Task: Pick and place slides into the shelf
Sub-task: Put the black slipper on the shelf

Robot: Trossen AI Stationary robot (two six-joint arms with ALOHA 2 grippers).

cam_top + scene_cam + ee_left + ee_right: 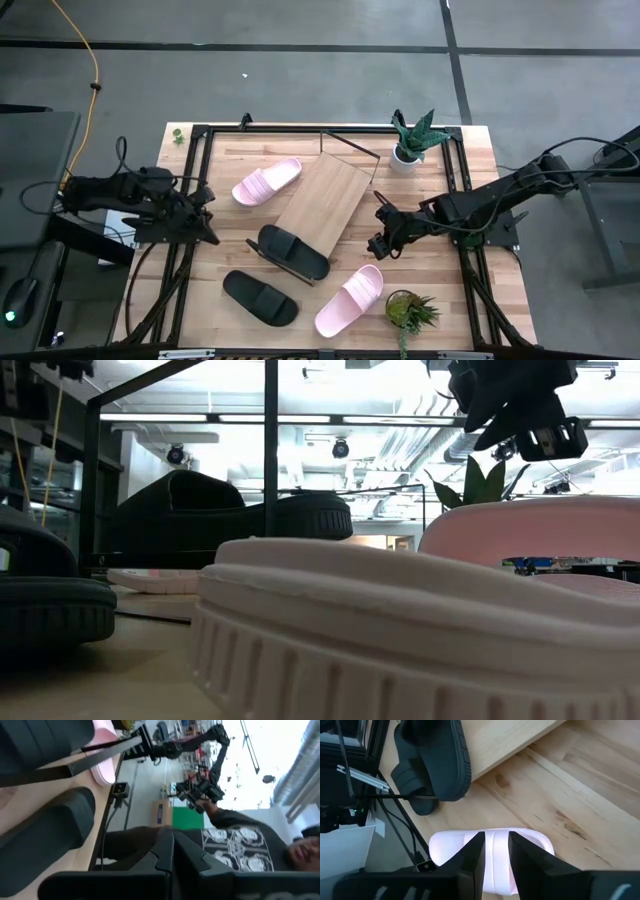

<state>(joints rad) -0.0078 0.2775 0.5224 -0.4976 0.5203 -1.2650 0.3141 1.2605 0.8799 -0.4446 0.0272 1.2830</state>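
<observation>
The shelf, a light board on a black wire frame, lies slantwise at the table's middle. One black slide rests with its sole on the shelf's near end. The other black slide lies on the table near the front. One pink slide lies left of the shelf's far end. The second pink slide lies near the front right. My right gripper hovers right of the shelf, above and just beyond this pink slide, fingers narrowly open and empty. My left gripper is moving, shut, at the table's left edge.
A plant in a white pot stands at the far right of the table, and another potted plant stands right of the near pink slide. A black frame runs around the table. A person is in the room behind.
</observation>
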